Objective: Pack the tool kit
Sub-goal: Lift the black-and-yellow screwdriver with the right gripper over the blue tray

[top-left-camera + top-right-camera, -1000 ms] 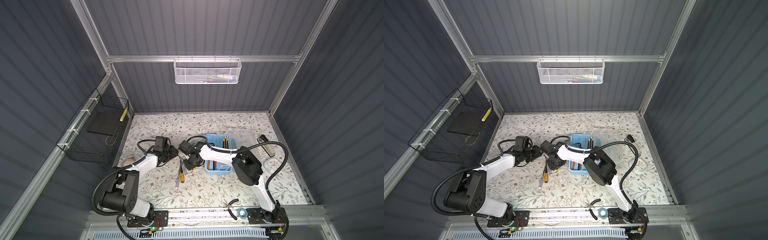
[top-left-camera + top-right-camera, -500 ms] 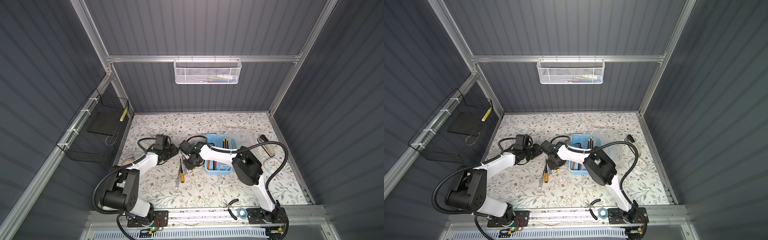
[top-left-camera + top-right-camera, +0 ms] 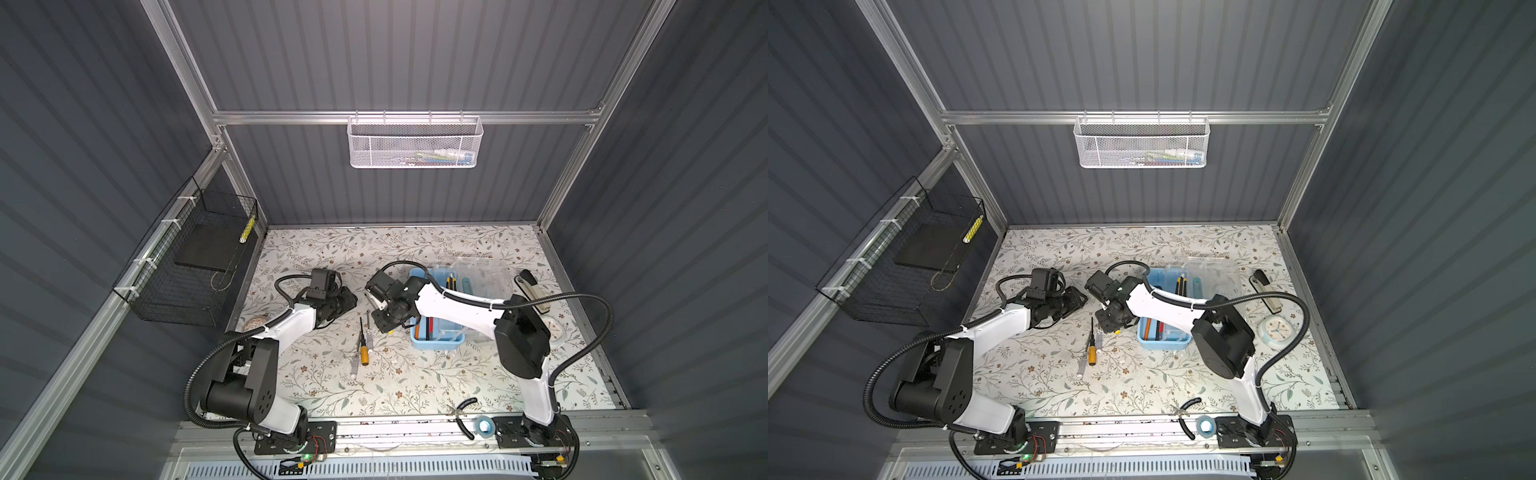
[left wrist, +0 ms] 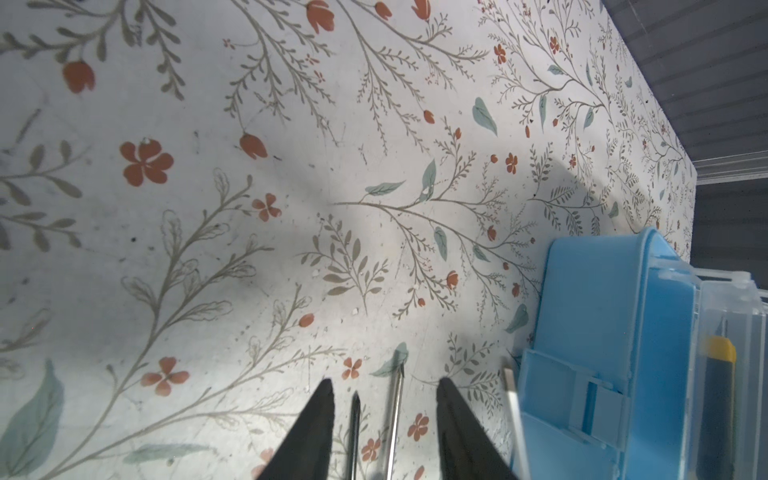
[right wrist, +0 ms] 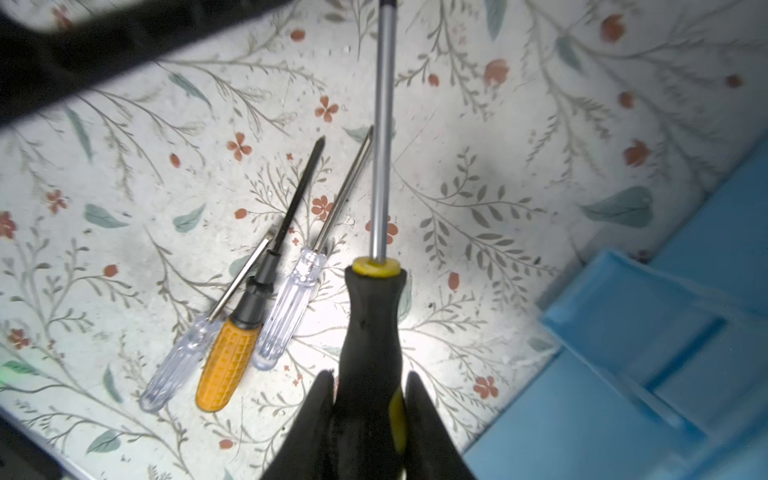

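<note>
1. Right gripper (image 5: 369,376) pinched narrowly on the handle of a black-and-yellow screwdriver (image 5: 370,316), shaft pointing away, apparently lifted clear of the floral table (image 5: 478,187).
2. Just beside it, the light-blue tool kit box (image 3: 437,340), lid open, right of centre on the table, several slim tools already inside.
3. Left gripper (image 4: 385,381) partly open, holding nothing, poised over two shaft tips.
4. Lying loose near the box: an orange-handled screwdriver (image 5: 226,361) between two clear-handled screwdrivers (image 5: 286,316).
5. Best handled thus: carry over the near wall, line the shaft up with the box's long side, lower flat into free space, and release only once seated.
6. Worth watching: the long shaft catching the rim.
</note>
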You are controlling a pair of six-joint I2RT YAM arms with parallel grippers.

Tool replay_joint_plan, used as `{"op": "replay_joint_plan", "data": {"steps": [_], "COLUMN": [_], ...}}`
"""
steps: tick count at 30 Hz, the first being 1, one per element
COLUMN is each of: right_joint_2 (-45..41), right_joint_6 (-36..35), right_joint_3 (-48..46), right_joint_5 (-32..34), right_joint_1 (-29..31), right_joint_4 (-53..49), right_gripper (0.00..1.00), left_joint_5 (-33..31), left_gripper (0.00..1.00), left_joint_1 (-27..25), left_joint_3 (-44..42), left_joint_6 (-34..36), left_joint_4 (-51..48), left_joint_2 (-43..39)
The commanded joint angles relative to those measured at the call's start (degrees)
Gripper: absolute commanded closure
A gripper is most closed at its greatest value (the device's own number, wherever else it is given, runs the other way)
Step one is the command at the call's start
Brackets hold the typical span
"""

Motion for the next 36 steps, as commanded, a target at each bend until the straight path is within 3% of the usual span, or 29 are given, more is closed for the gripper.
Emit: {"op": "replay_joint_plan", "data": {"steps": [1, 11, 16, 26, 36], "right_joint_2": [-5.3, -26.5, -33.2, -35.1, -35.6], "right_joint_6": [-0.1, -0.3, 0.2, 3.1, 3.5], "right_joint_3": [-2.3, -13.9, -19.2, -24.7, -25.6], "right_joint_5": [2.8, 11.0, 11.5, 8.8, 9.8], "right_joint_1": [-2.8, -15.4, -20.8, -23.1, -24.0], "right_joint_4": [-2.2, -6.7, -8.2, -5.8, -5.8], "right_gripper": [0.93, 0.93, 0.93, 0.92, 0.85], "left_joint_5": [-0.6, -0.7, -0.9, -0.7, -1.2], "left_gripper": [0.58, 0.58, 0.59, 0.58, 0.59], "left_joint_1": [0.3, 0.3, 0.3, 0.3, 0.3], "left_joint_3": [1.7, 3.2, 3.2, 3.3, 2.8], "left_joint_6": [1.5, 2.3, 2.5, 2.6, 2.8], "left_joint_4": [-1.6, -1.6, -1.4, -1.2, -1.6], "left_joint_2": [-0.7, 0.7, 1.1, 1.7, 0.9]}}
